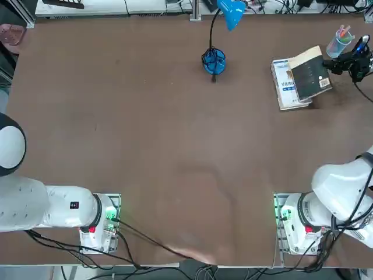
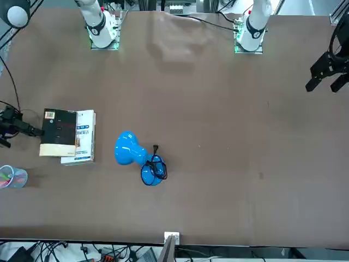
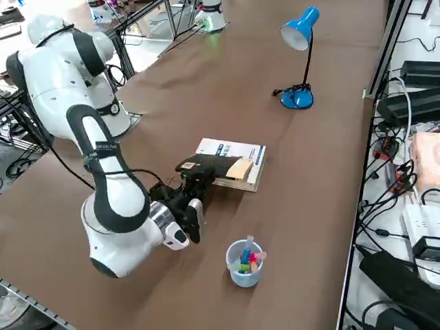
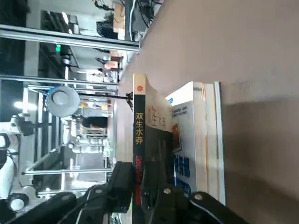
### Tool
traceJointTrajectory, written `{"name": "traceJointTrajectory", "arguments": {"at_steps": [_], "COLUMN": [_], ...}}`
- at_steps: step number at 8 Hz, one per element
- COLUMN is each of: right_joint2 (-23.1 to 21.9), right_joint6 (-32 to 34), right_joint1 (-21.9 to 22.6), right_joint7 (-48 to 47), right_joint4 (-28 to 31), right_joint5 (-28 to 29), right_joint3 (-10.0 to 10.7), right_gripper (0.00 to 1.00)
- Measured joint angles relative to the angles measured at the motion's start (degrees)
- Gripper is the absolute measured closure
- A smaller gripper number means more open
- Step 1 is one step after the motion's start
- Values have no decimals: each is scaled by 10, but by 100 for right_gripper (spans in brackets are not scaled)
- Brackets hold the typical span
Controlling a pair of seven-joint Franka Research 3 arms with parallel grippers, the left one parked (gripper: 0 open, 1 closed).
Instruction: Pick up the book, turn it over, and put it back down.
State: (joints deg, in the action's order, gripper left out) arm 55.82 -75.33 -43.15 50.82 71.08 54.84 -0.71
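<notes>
The book (image 1: 310,76) was thin and probably light, its covers likely to flex — best pinched by the spine edge. Its black cover bore a small pale corner label. It was held tilted above the white book (image 1: 285,84), near the table's (image 1: 175,146) far right corner, the right gripper (image 3: 194,184) clamped on its edge.
</notes>
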Motion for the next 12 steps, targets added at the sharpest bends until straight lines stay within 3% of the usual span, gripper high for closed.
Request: {"name": "traceJointTrajectory", "arguments": {"at_steps": [6, 12], "right_joint2": [-77, -191], "right_joint6": [-34, -79], "right_joint1": [57, 154], "right_joint7": [-18, -158], "right_joint4": [-17, -12], "right_joint5": [-148, -344], "right_joint3": [-3, -7], "right_gripper": [92, 92]}}
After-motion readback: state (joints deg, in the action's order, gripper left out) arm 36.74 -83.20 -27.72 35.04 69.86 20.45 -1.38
